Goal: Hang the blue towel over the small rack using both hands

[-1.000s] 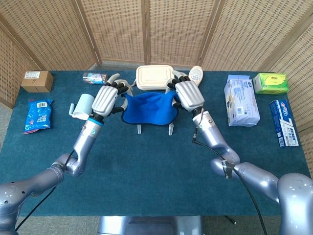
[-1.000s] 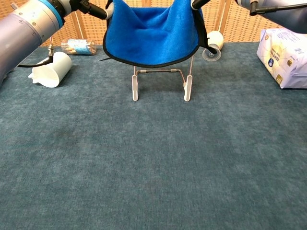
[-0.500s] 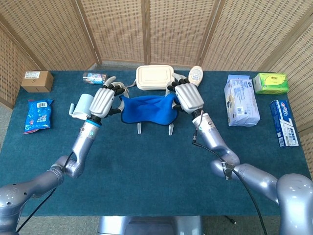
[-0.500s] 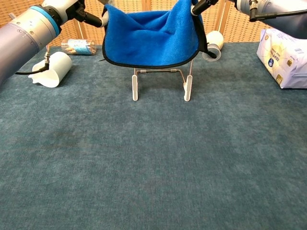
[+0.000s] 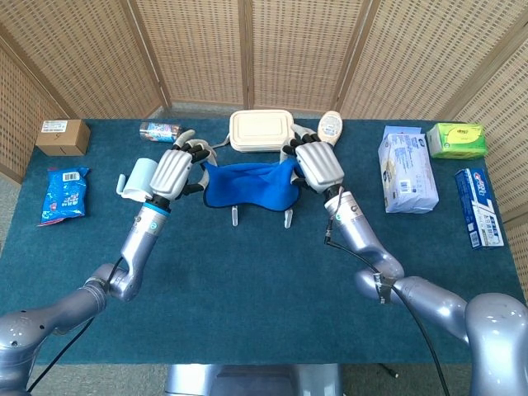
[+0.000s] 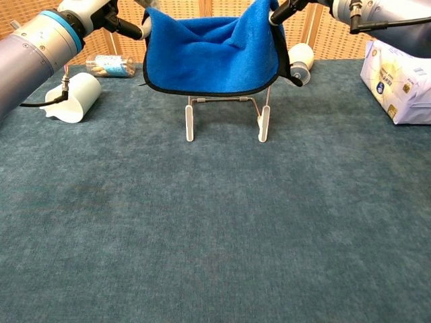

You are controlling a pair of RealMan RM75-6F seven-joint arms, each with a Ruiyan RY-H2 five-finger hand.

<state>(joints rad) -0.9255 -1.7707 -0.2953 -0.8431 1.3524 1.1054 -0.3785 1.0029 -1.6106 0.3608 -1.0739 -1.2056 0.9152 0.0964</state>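
Head view showed my left hand (image 5: 174,170) at about ten o'clock from the small rack (image 5: 261,216), pinching the left corner of the blue towel (image 5: 250,183), with my other fingers fanned out above it. The towel hung stretched between both hands, sagging in the middle, directly over the rack, whose two pale feet stuck out below the cloth's front edge. My right hand (image 5: 318,164) sat at about two o'clock from the rack and held the right corner in the same pinch.

From the chest view, the towel's dark-trimmed lower hem (image 6: 210,91) dangled just above the rack's base rod (image 6: 221,99). I could not tell whether the cloth already rested on the top bar, since the towel hid it.

I judged I was in the lowering step, with the towel centred but not yet released. The next move called for bringing both hands down together and evenly, so that the cloth would settle across the bar with some length falling on each side. Only then should I let both corners go.
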